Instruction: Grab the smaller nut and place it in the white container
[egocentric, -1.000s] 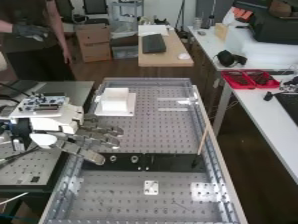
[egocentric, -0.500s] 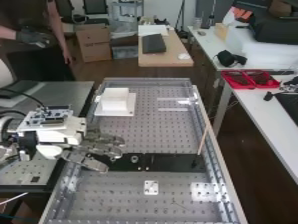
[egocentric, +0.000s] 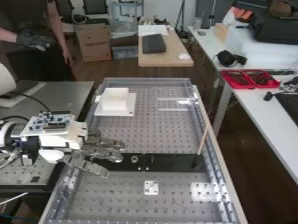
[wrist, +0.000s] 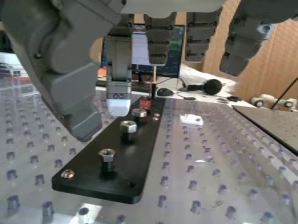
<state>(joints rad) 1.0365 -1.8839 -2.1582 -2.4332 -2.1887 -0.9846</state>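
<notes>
- Hand (egocentric: 100, 152) is, in the high view, at the middle left of the frame, with its fingers relaxed and wide, over the left end of the black bar (egocentric: 173, 162). I see no part held.
- Bearing (egocentric: 134, 159) is just right of the fingertips, so a slow, small approach seems better than a sweep.
- White container (egocentric: 115, 104) is at the upper left, above the hand; the later carry should go over its wall.
- From the wrist view, thumb and one finger should come to opposite sides of the smaller nut (wrist: 107, 155), pinch softly, then lift straight up from its post. The larger nut (wrist: 128, 127) is next in row and could be knocked.
- Smaller nut stands nearest to this camera, well apart from the thumb (wrist: 56, 75) and the fingertips (wrist: 118, 107).
</notes>
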